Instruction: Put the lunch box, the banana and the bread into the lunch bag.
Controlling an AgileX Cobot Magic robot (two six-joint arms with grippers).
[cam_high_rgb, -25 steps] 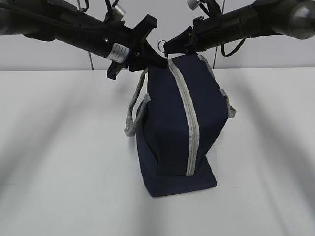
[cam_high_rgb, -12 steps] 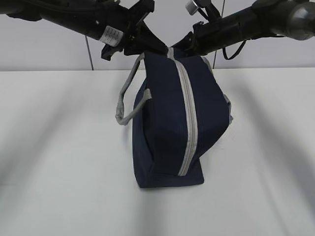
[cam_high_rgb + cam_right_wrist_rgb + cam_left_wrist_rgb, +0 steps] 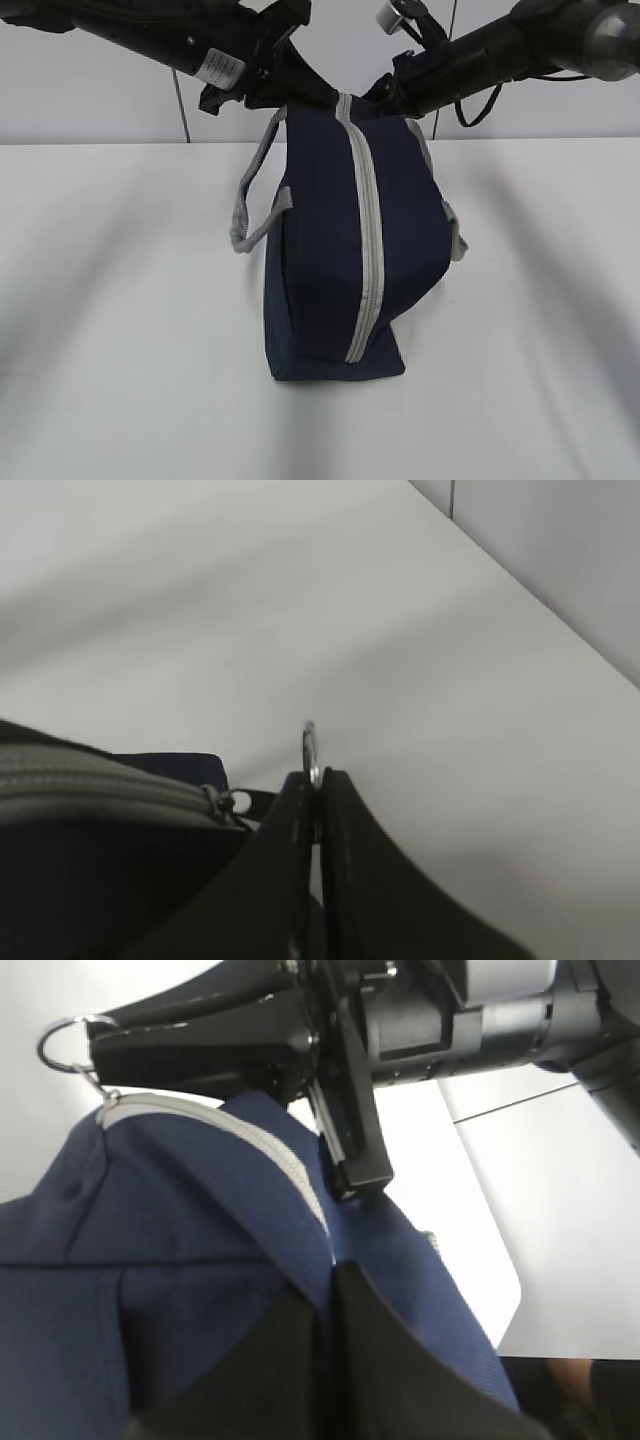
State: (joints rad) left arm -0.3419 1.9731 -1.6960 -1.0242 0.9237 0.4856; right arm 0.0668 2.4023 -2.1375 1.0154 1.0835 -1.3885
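The navy lunch bag (image 3: pixel 320 260) stands on end on the white table, its grey zipper (image 3: pixel 370 230) closed and facing the exterior camera. My left gripper (image 3: pixel 300 97) is shut on a fold of the bag's fabric beside the zipper at the top end; the left wrist view shows it (image 3: pixel 330 1272). My right gripper (image 3: pixel 378 95) is shut on the metal zipper pull ring (image 3: pixel 310 745) at the same end; it also shows in its own wrist view (image 3: pixel 318 777). The lunch box, the banana and the bread are out of view.
Two grey handles (image 3: pixel 255 205) hang off the bag's sides. The white table (image 3: pixel 120 300) spreads on both sides of the bag. A grey wall (image 3: pixel 100 100) rises behind the table's far edge.
My left gripper has moved slightly up and my right gripper slightly down at the bag's top end. The bag's lower end has slid left on the table and the left handle hangs looser.
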